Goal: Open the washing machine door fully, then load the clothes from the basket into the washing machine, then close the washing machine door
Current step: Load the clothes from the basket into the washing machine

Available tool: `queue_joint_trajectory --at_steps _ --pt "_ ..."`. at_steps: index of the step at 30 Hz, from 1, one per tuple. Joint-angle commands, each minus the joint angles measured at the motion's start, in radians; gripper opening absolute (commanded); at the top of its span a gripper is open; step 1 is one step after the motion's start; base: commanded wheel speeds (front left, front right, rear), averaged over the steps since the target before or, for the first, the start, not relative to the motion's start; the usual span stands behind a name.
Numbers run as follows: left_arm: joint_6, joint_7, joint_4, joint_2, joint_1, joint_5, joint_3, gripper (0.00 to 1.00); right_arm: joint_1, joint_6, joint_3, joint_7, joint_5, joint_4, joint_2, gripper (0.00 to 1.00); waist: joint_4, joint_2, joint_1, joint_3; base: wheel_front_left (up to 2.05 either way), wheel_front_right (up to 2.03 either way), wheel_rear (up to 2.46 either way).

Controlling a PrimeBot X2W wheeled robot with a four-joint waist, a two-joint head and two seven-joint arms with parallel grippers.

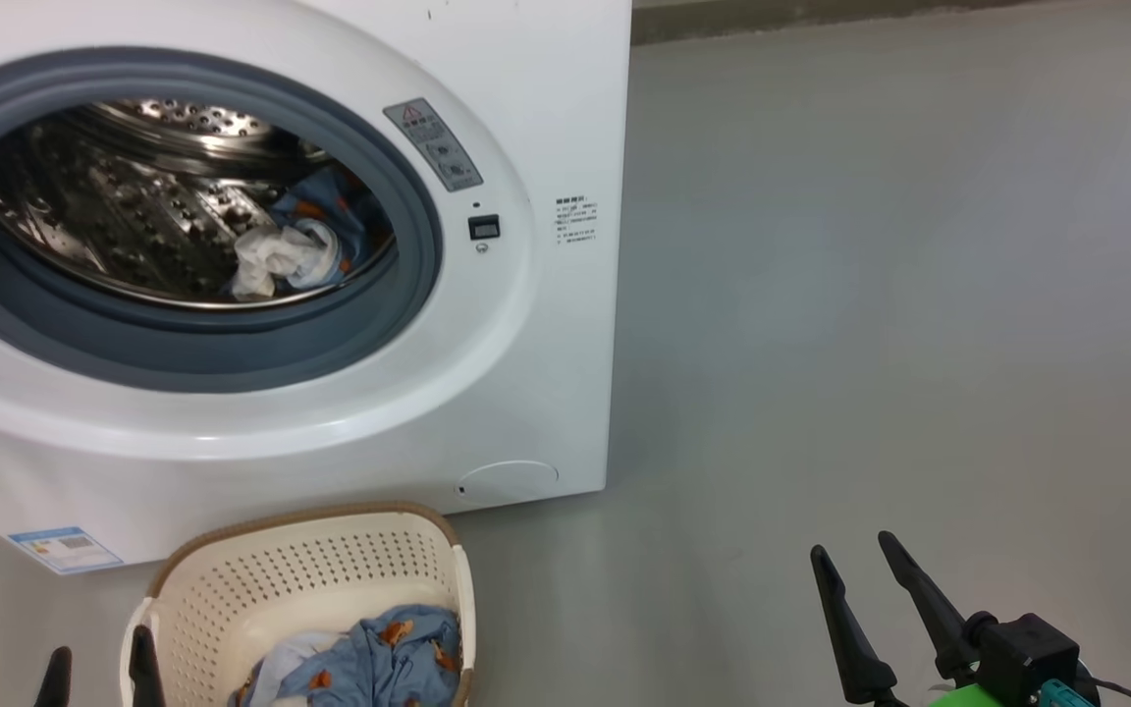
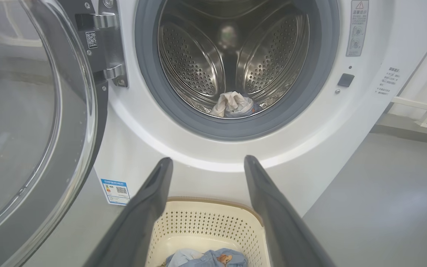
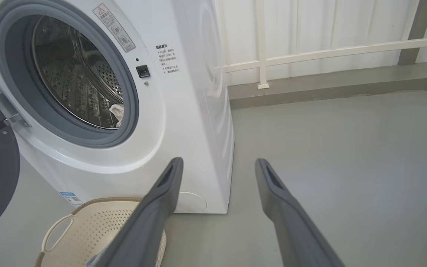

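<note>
You've got grey floor across the right of the head view, smooth, slight sheen. Right wrist view: white railing runs along a pale panelled wall, darker grey kerb at its base.

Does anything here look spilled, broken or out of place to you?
Nothing stands out. The washing machine door hangs open on its hinge, some clothes lie in the drum, and the rest sit in the basket, upright on the floor. No spill or damage shows.
</note>
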Motion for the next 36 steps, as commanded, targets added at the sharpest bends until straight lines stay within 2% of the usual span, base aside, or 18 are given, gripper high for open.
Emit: queue_joint_trajectory --at_steps 1,14,29,36 --pt "-0.003 -0.005 -0.017 0.019 -0.032 -0.008 0.026 1.00 -0.028 0.002 0.029 -0.005 0.002 -0.027 -0.001 1.00 -0.004 -0.0001 0.0000 0.018 0.00 0.00 0.00" --pt "-0.003 -0.005 0.035 0.101 -0.109 -0.143 -0.044 1.00 -0.061 0.002 0.075 -0.005 0.037 -0.043 -0.001 1.00 -0.050 -0.0001 0.0000 0.158 0.00 0.00 0.00" --pt "-0.003 -0.005 0.190 0.276 -0.287 -0.290 -0.173 1.00 -0.114 0.002 0.128 -0.005 0.039 -0.122 -0.001 1.00 -0.108 -0.0001 0.0000 0.429 0.00 0.00 0.00" --pt "-0.003 -0.005 0.284 0.367 -0.410 -0.392 -0.252 1.00 -0.142 0.002 0.145 -0.005 0.029 -0.170 -0.001 1.00 -0.130 -0.0001 0.0000 0.580 0.00 0.00 0.00"
